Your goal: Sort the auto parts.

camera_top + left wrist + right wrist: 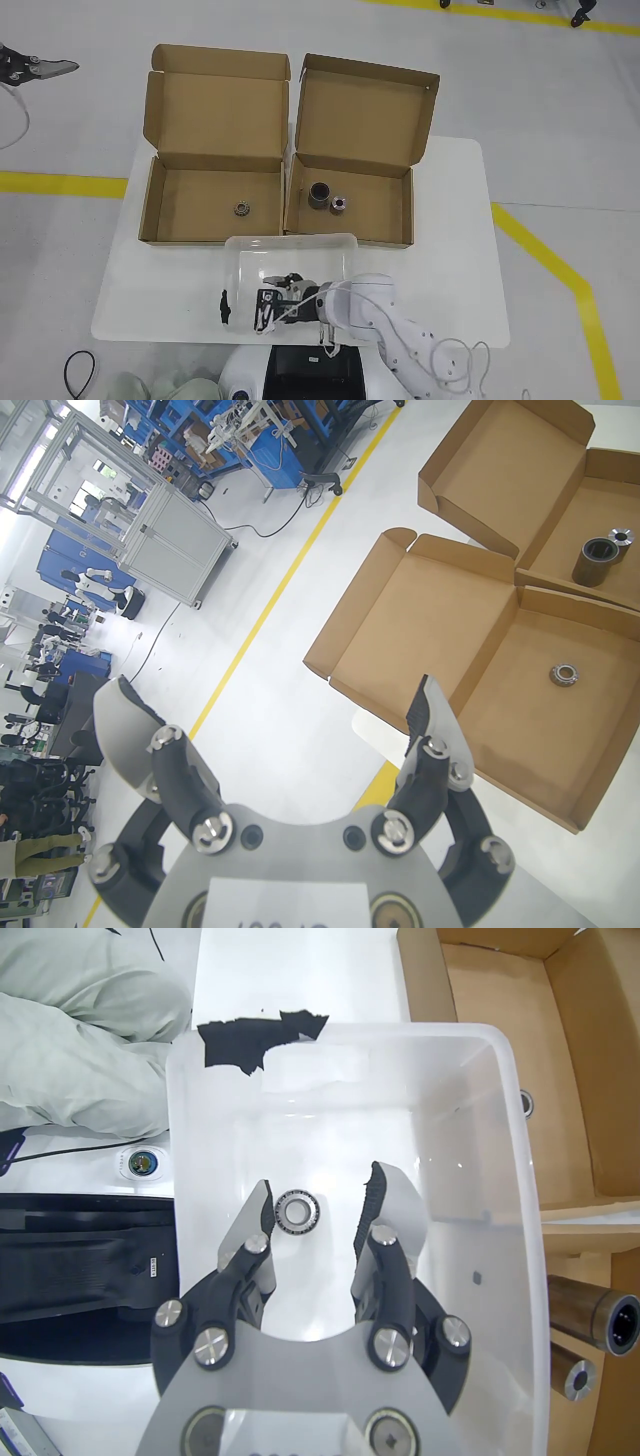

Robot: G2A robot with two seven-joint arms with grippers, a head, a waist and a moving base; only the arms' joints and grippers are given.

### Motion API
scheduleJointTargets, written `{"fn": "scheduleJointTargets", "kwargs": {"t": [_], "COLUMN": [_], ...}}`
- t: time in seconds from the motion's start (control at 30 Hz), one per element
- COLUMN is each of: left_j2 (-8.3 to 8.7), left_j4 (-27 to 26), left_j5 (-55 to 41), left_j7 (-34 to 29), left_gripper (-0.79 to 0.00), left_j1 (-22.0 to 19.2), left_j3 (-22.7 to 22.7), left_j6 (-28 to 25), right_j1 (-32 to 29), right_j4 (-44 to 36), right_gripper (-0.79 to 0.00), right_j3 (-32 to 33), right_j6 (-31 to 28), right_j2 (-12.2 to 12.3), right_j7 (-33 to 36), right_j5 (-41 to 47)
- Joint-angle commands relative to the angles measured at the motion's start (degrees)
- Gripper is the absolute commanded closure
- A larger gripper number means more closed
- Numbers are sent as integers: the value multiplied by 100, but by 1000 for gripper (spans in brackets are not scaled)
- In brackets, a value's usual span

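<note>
Top view: two boxes on the tabletop [450,250]. The left box [190,205] holds one bearing [241,208], the right box [375,212] one sleeve [319,193] and one bushing [339,203]. One bin [290,239] stands nearer.
Left wrist view: left tool [274,695] wide apart, empty, over the floor [280,500].
Right wrist view: right tool [320,1183] parted, empty, above the bin. A second bearing [298,1212] lies below its fingers. There is black tape [250,1040] on the rim.

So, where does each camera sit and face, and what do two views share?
Top view: overhead, facing down on the table; right arm shows.
Left wrist view: off the table's side, facing both boxes; left gripper open.
Right wrist view: above the tub, facing down; right gripper open over its bearing.
Shared: top and left wrist show the boxed bearing.
</note>
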Motion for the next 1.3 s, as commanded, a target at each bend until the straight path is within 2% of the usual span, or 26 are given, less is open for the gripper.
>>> {"fn": "scheduleJointTargets", "kwargs": {"t": [0.0, 0.4, 0.57, 0.97, 1.27], "left_j2": [0, 0, 0, 0, 0], "left_j4": [0, 0, 0, 0, 0], "left_j5": [0, 0, 0, 0, 0], "left_j7": [0, 0, 0, 0, 0], "left_gripper": [-785, -785, -785, -785, -785], "left_j1": [0, 0, 0, 0, 0], "left_j3": [0, 0, 0, 0, 0], "left_j6": [0, 0, 0, 0, 0], "right_j1": [7, 336, 544, 987, 1070], "right_j4": [72, 513, 679, 1124, 1205], "right_gripper": [-332, -345, -372, -360, -339], "right_j3": [-41, -435, -592, -907, -794], "right_j6": [17, 332, 413, 660, 1264], "right_j2": [15, -36, -82, -214, -218], "right_j7": [-96, 353, 547, 996, 933], "right_j5": [-65, -21, 92, 482, 466]}}
